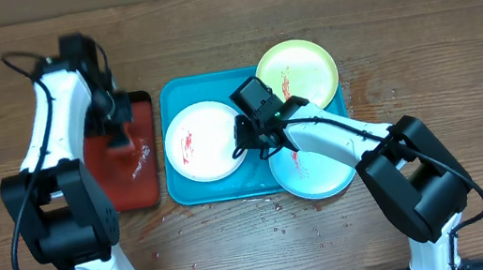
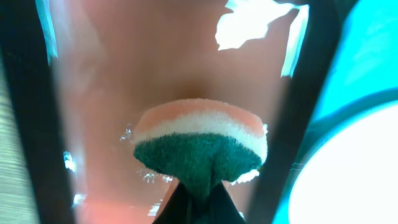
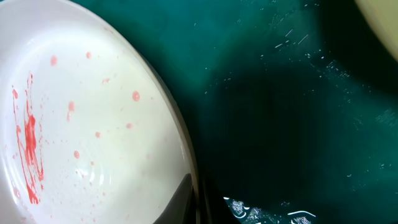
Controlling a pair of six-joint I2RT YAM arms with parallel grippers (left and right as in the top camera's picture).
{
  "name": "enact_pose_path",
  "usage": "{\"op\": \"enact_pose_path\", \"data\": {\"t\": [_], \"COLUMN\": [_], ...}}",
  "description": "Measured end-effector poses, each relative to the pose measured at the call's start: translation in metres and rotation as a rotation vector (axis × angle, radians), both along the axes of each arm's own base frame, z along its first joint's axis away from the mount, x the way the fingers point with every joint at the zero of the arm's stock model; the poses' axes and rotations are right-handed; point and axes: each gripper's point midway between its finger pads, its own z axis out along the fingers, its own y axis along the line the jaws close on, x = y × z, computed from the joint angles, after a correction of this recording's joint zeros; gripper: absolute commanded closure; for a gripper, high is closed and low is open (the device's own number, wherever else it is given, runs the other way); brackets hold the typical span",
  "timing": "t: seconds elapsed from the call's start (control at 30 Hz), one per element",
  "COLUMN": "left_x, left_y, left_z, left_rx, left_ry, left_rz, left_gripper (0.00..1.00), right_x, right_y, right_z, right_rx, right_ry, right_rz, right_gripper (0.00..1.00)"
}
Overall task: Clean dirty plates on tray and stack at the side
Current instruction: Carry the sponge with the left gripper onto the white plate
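Observation:
Three plates lie on the turquoise tray (image 1: 181,189): a white plate (image 1: 200,143) with red smears at the left, a yellow-green plate (image 1: 299,70) at the back right, and a mint-blue plate (image 1: 315,174) at the front right. My right gripper (image 1: 241,143) is shut on the white plate's right rim; in the right wrist view the gripper (image 3: 196,202) pinches the rim of that smeared plate (image 3: 93,124). My left gripper (image 1: 117,138) hangs over the red tray (image 1: 125,184). In the left wrist view this gripper (image 2: 198,200) is shut on a sponge (image 2: 200,140) with orange, white and green layers.
The wet red tray (image 2: 124,74) with a black rim lies left of the turquoise tray (image 2: 367,56), almost touching it. Water drops spot the wooden table (image 1: 273,220) in front of the trays. The yellow-green plate (image 3: 385,15) shows at the right wrist view's top corner.

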Motion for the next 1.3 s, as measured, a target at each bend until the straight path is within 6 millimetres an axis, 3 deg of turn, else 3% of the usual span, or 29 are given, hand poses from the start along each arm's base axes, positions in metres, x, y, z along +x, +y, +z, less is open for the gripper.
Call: {"op": "enact_pose_path", "data": {"t": [0.1,0.27,0.37,0.5,0.6,0.83,1.07,1.3], "left_x": [0.009,0.000,-0.004,-0.013,-0.022,-0.036,-0.035,-0.027], "left_y": [-0.016,-0.059,-0.098,-0.126,-0.132,-0.117,-0.117,-0.159], "left_z": [0.023,0.021,0.011,-0.013,-0.034,-0.078,-0.082,-0.080], "left_rx": [-0.033,-0.088,-0.106,-0.093,-0.043,0.060,0.073,-0.186], "left_ry": [-0.033,0.004,0.011,0.023,0.038,0.035,0.008,-0.024], "left_rz": [-0.032,-0.121,-0.204,-0.230,-0.190,-0.075,-0.052,-0.223], "left_gripper": [0.96,0.96,0.96,0.96,0.96,0.96,0.96,0.96], "right_x": [0.000,0.000,0.000,-0.001,-0.003,-0.003,-0.003,-0.002], "right_y": [0.000,0.000,0.000,0.000,-0.001,-0.004,-0.004,-0.006], "right_z": [0.000,0.000,0.000,0.000,-0.001,-0.002,-0.002,-0.002], "right_rx": [0.000,0.000,0.000,-0.002,-0.001,0.010,0.011,0.007], "right_ry": [0.000,0.001,0.001,0.004,0.016,0.034,0.035,0.038], "right_rz": [0.000,0.000,0.000,0.001,0.002,-0.003,-0.002,-0.007], "right_gripper": [0.96,0.96,0.96,0.96,0.96,0.96,0.96,0.96]}}
